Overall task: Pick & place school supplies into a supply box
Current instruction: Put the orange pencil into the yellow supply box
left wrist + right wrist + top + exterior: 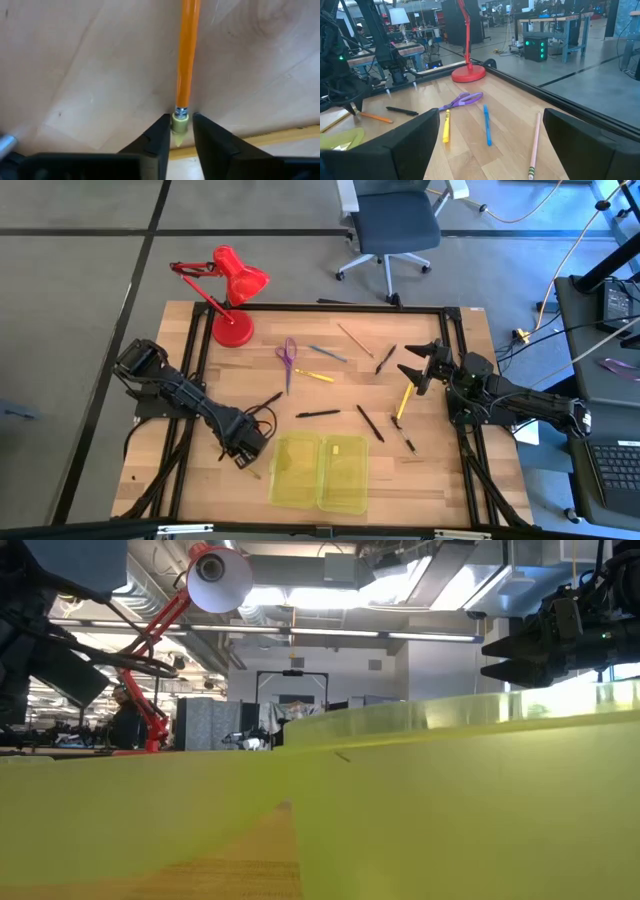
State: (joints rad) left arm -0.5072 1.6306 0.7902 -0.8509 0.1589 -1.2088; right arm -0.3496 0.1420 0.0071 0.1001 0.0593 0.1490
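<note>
Left claw (179, 137) pinching slim glossy orange pencil (187, 55) on wood table (90, 65); right claw (490, 145) spread

Glossy orange pencil (186, 55) on matt wooden table (90, 65).

**A:** Entry, bodywork. What do my arms look like from above?

**B:** Both arms are dark, nearly black, built of jointed segments. My left arm (180, 393) has a blocky housing at its outer end and loops of thin black cable near the wrist. My right arm (520, 402) is the same dark build, with cables trailing off behind it.

**A:** And the ends?

**B:** My left gripper (178, 135) has two matte black fingers (157, 142), wedge-shaped and tapering to narrow tips. My right gripper (490, 145) has two broad, dark fingers (410, 142) with flat faces and angled edges. No markings or screws are legible on either.
</note>
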